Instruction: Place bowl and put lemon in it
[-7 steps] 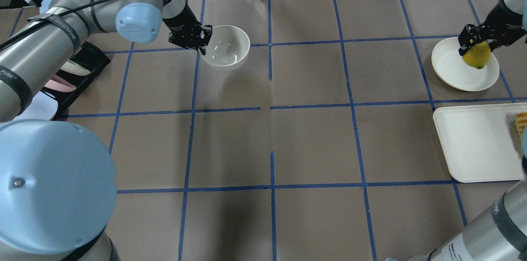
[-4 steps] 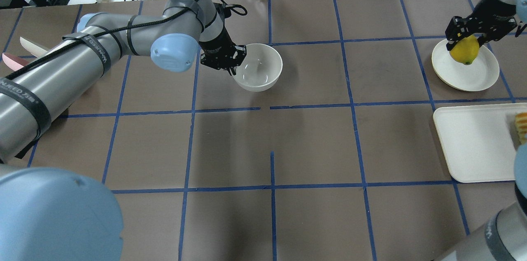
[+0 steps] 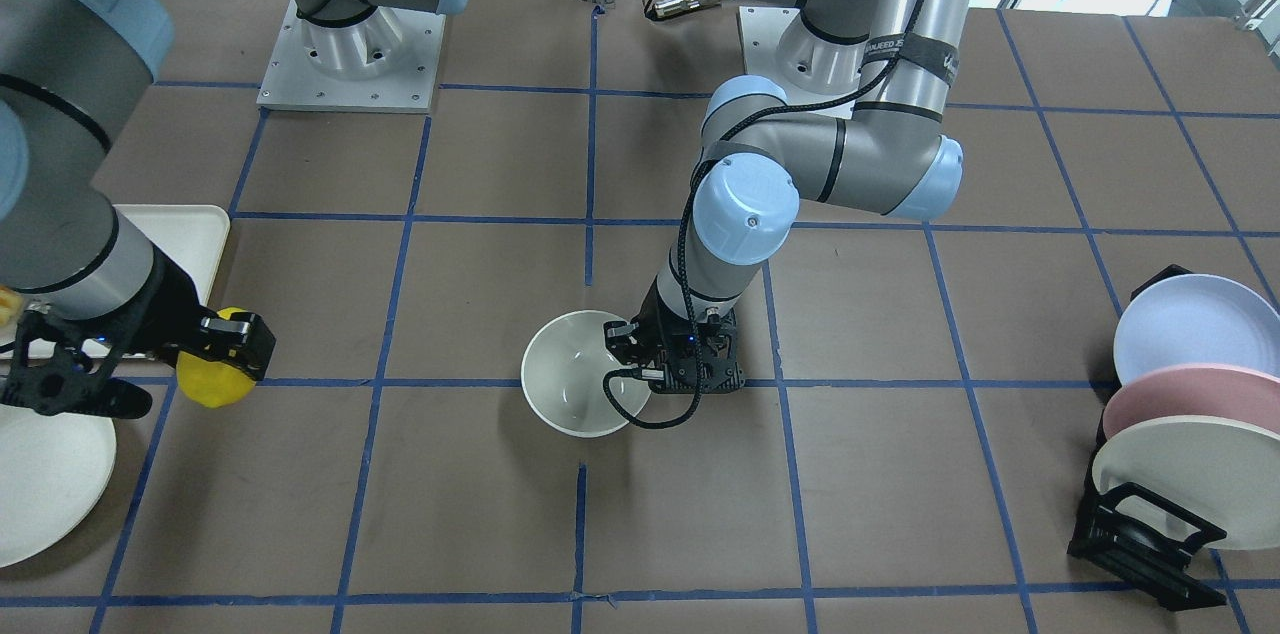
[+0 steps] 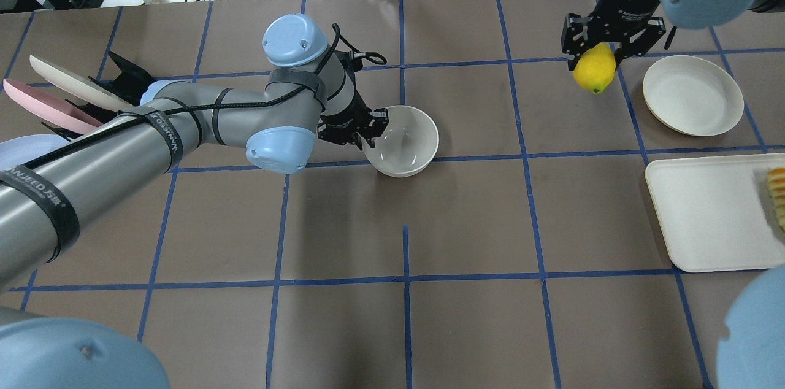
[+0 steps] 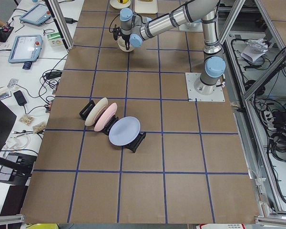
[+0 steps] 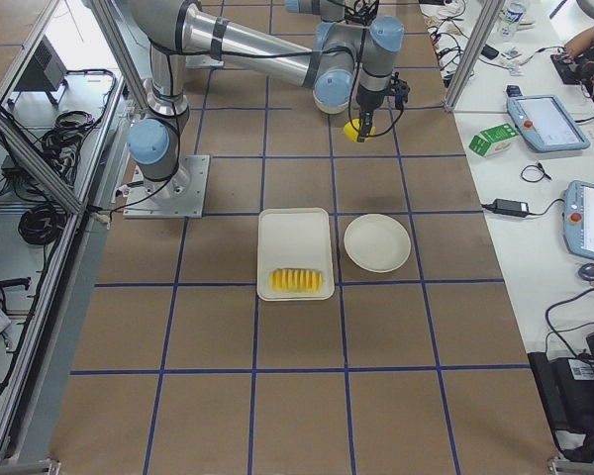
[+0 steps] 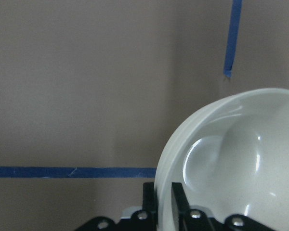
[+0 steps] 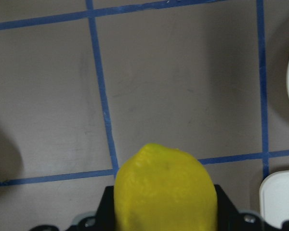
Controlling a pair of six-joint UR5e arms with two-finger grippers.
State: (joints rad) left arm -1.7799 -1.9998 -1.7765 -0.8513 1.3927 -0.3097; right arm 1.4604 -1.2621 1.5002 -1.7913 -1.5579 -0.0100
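Observation:
The cream-white bowl (image 4: 408,138) sits upright near the table's middle, low at the table surface; I cannot tell if it rests on it. My left gripper (image 4: 370,134) is shut on the bowl's left rim, one finger inside and one outside, as the left wrist view (image 7: 164,199) shows with the bowl (image 7: 241,159). My right gripper (image 4: 596,53) is shut on the yellow lemon (image 4: 593,70) and holds it in the air, left of the round plate. The lemon shows at the bottom centre of the right wrist view (image 8: 164,185). In the front view the bowl (image 3: 565,392) and lemon (image 3: 212,379) are about two squares apart.
A flat cream plate (image 4: 693,94) lies at the far right. A cream tray (image 4: 705,217) with sliced ridged food (image 4: 777,189) lies nearer on the right. A rack of plates (image 4: 61,97) stands at the left. Cables and a box lie beyond the far edge.
My left arm has carried the bowl right and nearer, toward the table's middle. My right gripper has lifted the lemon off the round plate and moved it left.

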